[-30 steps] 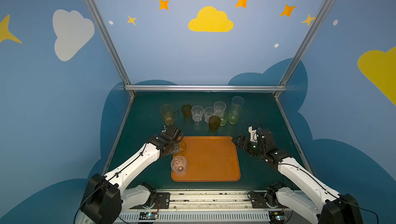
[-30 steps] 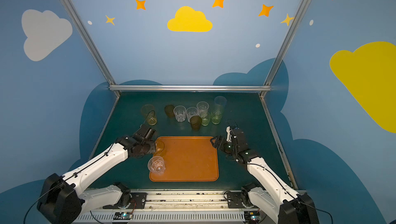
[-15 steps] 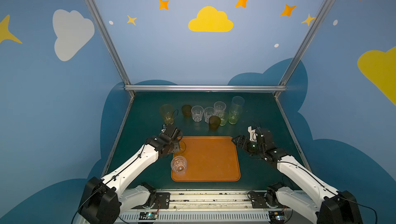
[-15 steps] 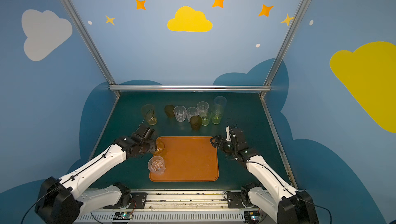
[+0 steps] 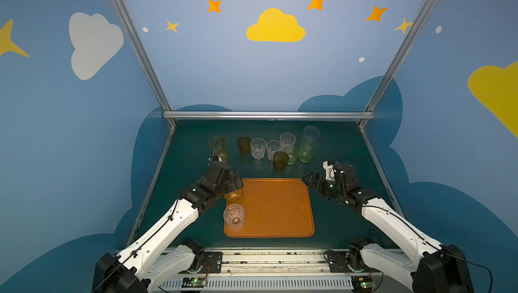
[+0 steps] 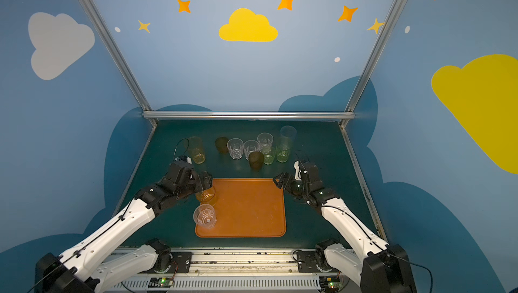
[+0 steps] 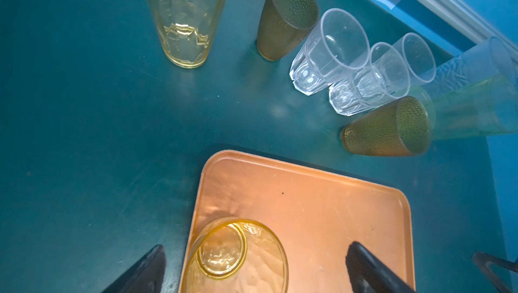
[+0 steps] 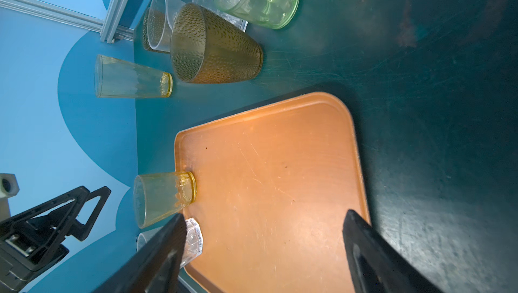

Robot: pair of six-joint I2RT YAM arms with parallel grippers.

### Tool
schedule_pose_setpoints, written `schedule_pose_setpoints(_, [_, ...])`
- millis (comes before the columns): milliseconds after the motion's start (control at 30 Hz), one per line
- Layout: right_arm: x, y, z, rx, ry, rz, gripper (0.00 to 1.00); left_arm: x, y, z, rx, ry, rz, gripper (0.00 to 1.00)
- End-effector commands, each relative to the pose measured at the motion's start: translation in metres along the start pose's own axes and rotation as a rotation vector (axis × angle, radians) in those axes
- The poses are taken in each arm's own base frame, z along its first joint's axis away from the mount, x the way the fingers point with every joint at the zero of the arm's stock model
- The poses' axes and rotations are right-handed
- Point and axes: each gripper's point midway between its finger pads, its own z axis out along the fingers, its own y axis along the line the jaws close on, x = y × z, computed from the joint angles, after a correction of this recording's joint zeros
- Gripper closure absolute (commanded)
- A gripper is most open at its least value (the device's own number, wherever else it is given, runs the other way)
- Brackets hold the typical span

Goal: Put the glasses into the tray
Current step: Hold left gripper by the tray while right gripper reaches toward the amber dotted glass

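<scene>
The orange tray (image 5: 280, 213) lies mid-table. Two glasses stand upright along its left edge: a short amber glass (image 5: 234, 195) at the far corner and a clear faceted glass (image 5: 234, 216) nearer the front. My left gripper (image 5: 233, 188) hangs open just over the amber glass (image 7: 238, 255), with its fingers apart on either side and not touching it. My right gripper (image 5: 311, 183) is open and empty over the tray's far right corner (image 8: 336, 115). Several more glasses stand behind the tray, among them a tall amber glass (image 5: 218, 148), two dark brown ones (image 5: 280, 160) and clear ones (image 5: 258, 148).
A tall green glass (image 5: 307, 151) and a tall greyish-clear glass (image 5: 311, 134) close the back row on the right. A metal rail (image 5: 269, 115) and blue walls bound the green table. The arms' base rail (image 5: 266, 258) runs along the front.
My left gripper has opened and let go of the amber glass, which now stands free on the tray. The right arm has hardly moved.
</scene>
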Motion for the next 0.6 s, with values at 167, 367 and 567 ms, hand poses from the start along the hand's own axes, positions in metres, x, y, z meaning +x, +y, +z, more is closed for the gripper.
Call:
schedule_pose_setpoints(167, [-0.045,0.043,-0.014,-0.003,-0.054,-0.022,0.15,0.0,-0.046,0.007,0.196,0.065,-0.027,0.0])
schedule_pose_setpoints(367, [-0.061,0.059,-0.013,-0.004,-0.052,-0.033,0.16,0.002,-0.063,0.0,0.325,0.045,-0.044,0.0])
schedule_pose_setpoints(567, [-0.068,0.064,-0.002,-0.012,-0.043,-0.018,0.18,-0.001,-0.065,0.002,0.323,0.033,-0.021,0.0])
